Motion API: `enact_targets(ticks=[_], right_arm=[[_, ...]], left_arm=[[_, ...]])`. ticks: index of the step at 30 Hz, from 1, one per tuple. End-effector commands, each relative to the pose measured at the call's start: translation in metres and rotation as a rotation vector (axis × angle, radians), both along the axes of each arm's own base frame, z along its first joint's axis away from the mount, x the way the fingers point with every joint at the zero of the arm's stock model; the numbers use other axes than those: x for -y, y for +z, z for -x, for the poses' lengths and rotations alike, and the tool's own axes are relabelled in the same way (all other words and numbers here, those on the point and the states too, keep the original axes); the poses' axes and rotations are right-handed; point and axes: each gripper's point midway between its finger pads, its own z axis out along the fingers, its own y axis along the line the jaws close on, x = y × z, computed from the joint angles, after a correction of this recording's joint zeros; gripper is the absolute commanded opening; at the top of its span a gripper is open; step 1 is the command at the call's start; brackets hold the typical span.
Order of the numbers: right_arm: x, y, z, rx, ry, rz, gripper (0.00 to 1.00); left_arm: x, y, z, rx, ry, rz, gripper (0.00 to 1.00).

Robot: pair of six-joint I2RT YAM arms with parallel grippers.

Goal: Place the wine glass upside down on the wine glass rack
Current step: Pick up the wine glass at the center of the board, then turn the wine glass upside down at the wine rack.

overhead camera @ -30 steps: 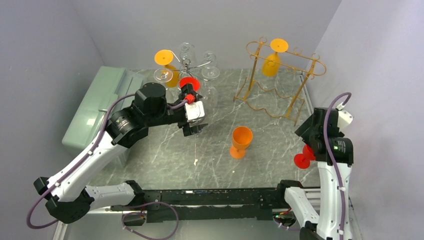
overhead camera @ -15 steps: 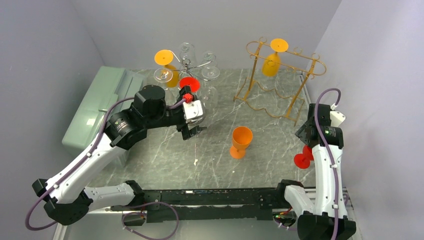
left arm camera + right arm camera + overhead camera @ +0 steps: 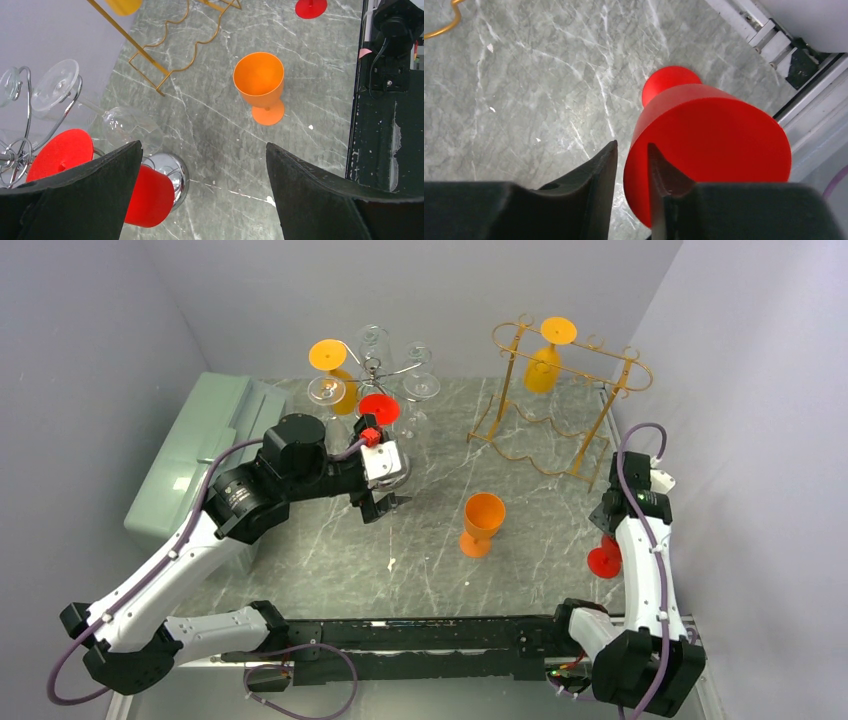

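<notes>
A red wine glass [image 3: 603, 562] stands at the table's right edge. My right gripper [image 3: 631, 145] straddles its rim [image 3: 714, 130]: one finger is inside the bowl and the other outside, with a sliver of table showing between the outer finger and the glass. An orange glass [image 3: 483, 523] stands upright mid-table. The gold rack [image 3: 560, 390] at the back right holds one orange glass upside down. A chrome rack [image 3: 375, 375] at the back carries clear glasses and a hanging red glass [image 3: 147, 197]. My left gripper [image 3: 202, 147] hangs wide open beside that red glass, holding nothing.
A pale green box [image 3: 200, 455] lies along the left wall. A black rail [image 3: 420, 635] runs along the near edge. The right wall stands close behind the right arm [image 3: 640, 560].
The right gripper's jaws have narrowed around the red glass's rim, and that arm has turned and dropped lower. The left arm has drawn back slightly from the chrome rack.
</notes>
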Motion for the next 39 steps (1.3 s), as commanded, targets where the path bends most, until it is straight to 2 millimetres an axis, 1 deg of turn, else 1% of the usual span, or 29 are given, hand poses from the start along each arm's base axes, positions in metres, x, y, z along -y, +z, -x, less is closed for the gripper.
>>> enact_targets(ticks=[1, 3, 5, 8, 11, 14, 15, 16, 18, 20, 21, 25, 31, 32, 34, 39], right_arm=[[0.001, 0.009, -0.017, 0.1, 0.001, -0.004, 0.23], [-0.002, 0.027, -0.02, 0.157, 0.0, -0.01, 0.1], [-0.007, 0.053, -0.025, 0.242, 0.016, -0.025, 0.01], [-0.017, 0.097, -0.032, 0.354, 0.04, -0.059, 0.0], [-0.038, 0.142, -0.042, 0.506, 0.124, -0.121, 0.0], [-0.069, 0.182, -0.051, 0.642, 0.259, -0.225, 0.0], [-0.079, 0.202, -0.054, 0.707, 0.312, -0.25, 0.0], [-0.088, 0.216, -0.056, 0.757, 0.353, -0.274, 0.0], [-0.11, 0.244, -0.056, 0.852, 0.463, -0.339, 0.0], [-0.129, 0.268, -0.055, 0.93, 0.559, -0.395, 0.0], [-0.136, 0.276, -0.054, 0.959, 0.598, -0.417, 0.0], [-0.155, 0.3, -0.05, 1.036, 0.701, -0.476, 0.0], [-0.186, 0.34, -0.038, 1.216, 0.878, -0.642, 0.0], [-0.191, 0.344, -0.036, 1.23, 0.908, -0.676, 0.0], [-0.196, 0.346, -0.035, 1.253, 0.937, -0.722, 0.0], [-0.197, 0.334, -0.037, 1.247, 0.941, -0.746, 0.0]], left_arm=[[-0.002, 0.011, 0.004, -0.006, 0.016, 0.043, 0.99], [-0.001, 0.013, 0.004, -0.007, 0.011, 0.049, 1.0], [0.001, 0.017, 0.003, 0.002, 0.005, 0.06, 0.99], [0.007, 0.022, 0.0, 0.002, 0.003, 0.079, 1.0], [0.013, 0.027, -0.005, -0.009, 0.011, 0.101, 0.99], [0.02, 0.035, -0.014, -0.025, 0.038, 0.125, 0.99], [0.022, 0.039, -0.017, -0.032, 0.047, 0.133, 0.99], [0.025, 0.039, -0.021, -0.042, 0.056, 0.134, 0.99], [0.03, 0.042, -0.026, -0.056, 0.066, 0.138, 0.99], [0.036, 0.043, -0.032, -0.071, 0.073, 0.143, 0.99], [0.039, 0.043, -0.034, -0.077, 0.074, 0.145, 1.0], [0.051, 0.044, -0.04, -0.118, 0.068, 0.158, 0.99], [0.072, 0.035, -0.045, -0.22, 0.05, 0.171, 0.99], [0.076, 0.032, -0.047, -0.23, 0.046, 0.171, 1.0], [0.081, 0.034, -0.054, -0.232, 0.063, 0.19, 0.99], [0.089, 0.047, -0.082, -0.189, 0.154, 0.26, 0.99]])
